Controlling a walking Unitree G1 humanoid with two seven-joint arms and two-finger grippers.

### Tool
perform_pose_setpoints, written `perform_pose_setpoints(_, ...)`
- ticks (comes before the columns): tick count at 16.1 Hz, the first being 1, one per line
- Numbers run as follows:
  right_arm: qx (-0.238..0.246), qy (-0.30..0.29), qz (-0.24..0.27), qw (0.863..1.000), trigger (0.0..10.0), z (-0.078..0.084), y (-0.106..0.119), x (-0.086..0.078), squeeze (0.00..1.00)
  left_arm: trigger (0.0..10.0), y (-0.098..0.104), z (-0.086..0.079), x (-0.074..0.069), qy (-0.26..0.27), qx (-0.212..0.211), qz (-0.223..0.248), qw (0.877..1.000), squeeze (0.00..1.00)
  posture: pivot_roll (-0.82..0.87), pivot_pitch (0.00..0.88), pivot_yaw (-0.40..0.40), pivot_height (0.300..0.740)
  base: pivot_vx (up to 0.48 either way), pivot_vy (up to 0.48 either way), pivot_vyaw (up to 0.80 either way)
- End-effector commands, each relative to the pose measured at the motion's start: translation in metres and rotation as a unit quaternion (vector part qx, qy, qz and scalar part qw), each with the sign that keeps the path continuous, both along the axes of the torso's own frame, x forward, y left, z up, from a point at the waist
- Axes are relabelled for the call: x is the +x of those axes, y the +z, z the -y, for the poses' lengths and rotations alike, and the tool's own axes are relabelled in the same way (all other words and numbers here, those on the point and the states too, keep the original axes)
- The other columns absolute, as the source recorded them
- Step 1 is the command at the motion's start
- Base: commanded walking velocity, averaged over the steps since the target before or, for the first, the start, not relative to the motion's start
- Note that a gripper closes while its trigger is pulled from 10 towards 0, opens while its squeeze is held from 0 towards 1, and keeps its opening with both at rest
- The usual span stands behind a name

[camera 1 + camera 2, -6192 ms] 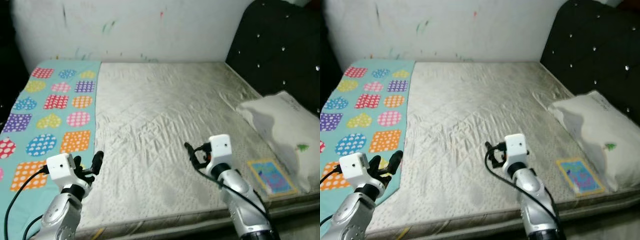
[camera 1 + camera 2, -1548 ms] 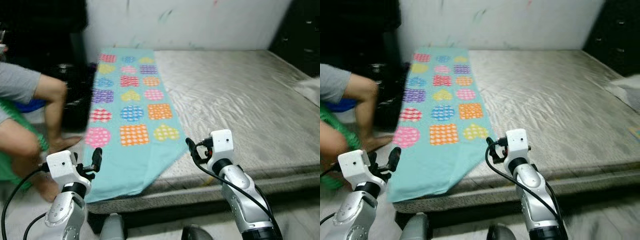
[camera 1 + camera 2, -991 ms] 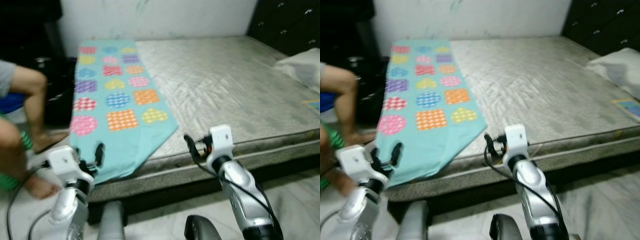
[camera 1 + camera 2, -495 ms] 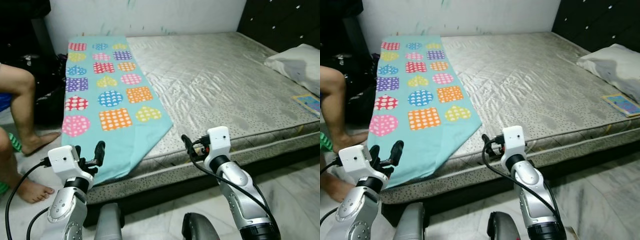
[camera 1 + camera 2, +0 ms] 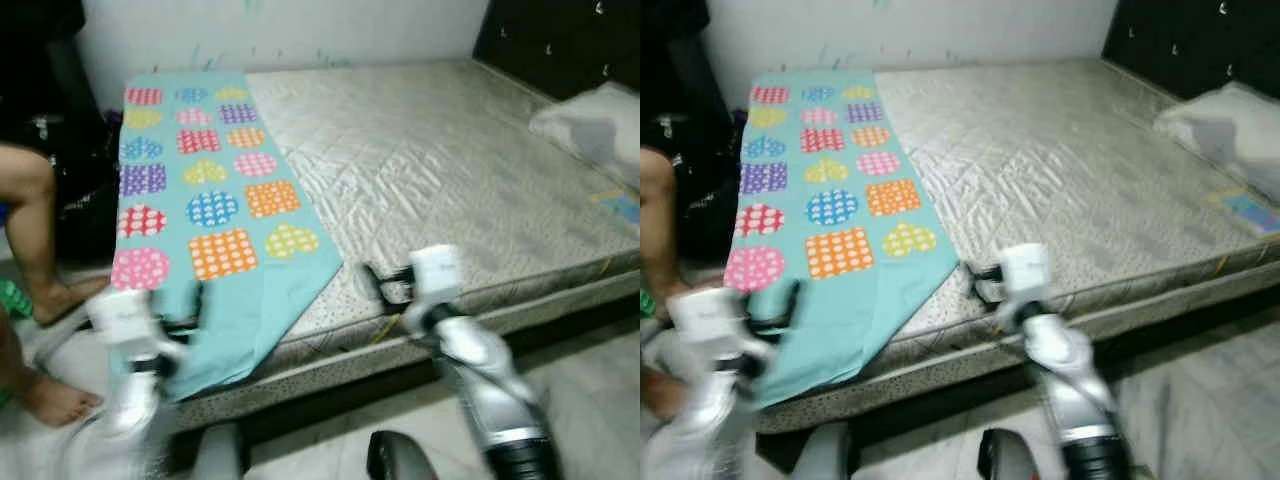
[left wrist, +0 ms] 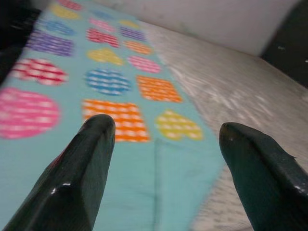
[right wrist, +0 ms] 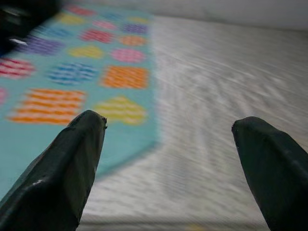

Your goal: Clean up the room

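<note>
A teal sheet [image 5: 205, 200] printed with coloured dotted shapes lies along the left side of a grey quilted mattress [image 5: 420, 160], its near end drooping over the bed's edge. My left gripper [image 6: 163, 144] is open and empty, held in front of that hanging end; in the left eye view it [image 5: 193, 305] is blurred. My right gripper [image 7: 168, 144] is also open and empty, facing the sheet's corner and the bare mattress from just off the bed's near edge [image 5: 378, 285]. Neither gripper touches the sheet.
A white pillow [image 5: 590, 120] and a flat picture book [image 5: 625, 205] lie at the bed's right end by the black headboard [image 5: 560, 40]. A person's bare leg [image 5: 35, 230] and foot [image 5: 55, 400] stand on the floor at left. Pale tiled floor [image 5: 590, 370] runs along the bed.
The whole picture has shifted a little and both arms are now blurred, so the camera is moving. Both grippers remain open and empty before the bed's edge.
</note>
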State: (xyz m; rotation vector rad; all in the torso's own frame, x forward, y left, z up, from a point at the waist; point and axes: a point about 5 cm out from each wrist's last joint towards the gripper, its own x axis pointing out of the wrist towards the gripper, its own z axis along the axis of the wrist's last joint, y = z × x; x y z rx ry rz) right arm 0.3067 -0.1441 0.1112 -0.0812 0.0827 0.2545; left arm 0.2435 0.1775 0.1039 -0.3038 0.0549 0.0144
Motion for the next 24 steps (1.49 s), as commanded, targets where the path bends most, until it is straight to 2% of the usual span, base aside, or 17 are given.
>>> perform_pose_setpoints(1, 0.004, 0.005, 0.011, 1.0, 10.0, -0.006, 0.004, 0.002, 0.0, 10.0, 0.003, -0.01, -0.001, 0.013, 0.011, 0.001, 1.0, 0.0, 0.0, 0.047, -0.041, 0.596, 0.27, 0.0, 0.0)
perform_pose_setpoints(5, 0.002, 0.013, 0.019, 1.0, 10.0, -0.009, 0.006, 0.003, 0.0, 10.0, 0.004, -0.011, 0.0, 0.012, 0.012, 0.001, 1.0, 0.0, 0.0, 0.054, -0.035, 0.596, 0.272, 0.0, 0.0)
perform_pose_setpoints(9, 0.001, 0.022, 0.023, 0.999, 10.0, -0.012, 0.006, 0.003, 0.0, 10.0, 0.004, -0.01, 0.001, 0.01, 0.011, 0.0, 1.0, 0.0, 0.0, 0.053, -0.037, 0.596, 0.281, 0.0, 0.68)
perform_pose_setpoints(15, -0.007, 0.026, 0.008, 1.0, 10.0, -0.01, 0.0, 0.003, 0.0, 10.0, 0.0, -0.01, 0.002, 0.016, 0.009, -0.013, 1.0, 0.0, 0.0, 0.052, -0.038, 0.596, 0.0, 0.0, 0.07)
perform_pose_setpoints(17, -0.025, 0.045, 0.012, 0.999, 10.0, -0.011, 0.0, 0.004, 0.0, 10.0, 0.0, -0.01, 0.002, 0.016, 0.009, -0.014, 1.0, 0.0, 0.01, 0.05, -0.041, 0.596, 0.0, 0.0, 0.0)
perform_pose_setpoints(24, -0.033, 0.059, 0.006, 0.998, 10.0, -0.015, -0.004, 0.007, 0.0, 10.0, 0.0, -0.01, 0.0, 0.013, 0.012, -0.017, 1.0, 0.0, 0.02, 0.05, -0.04, 0.596, 0.0, 0.0, 0.71)
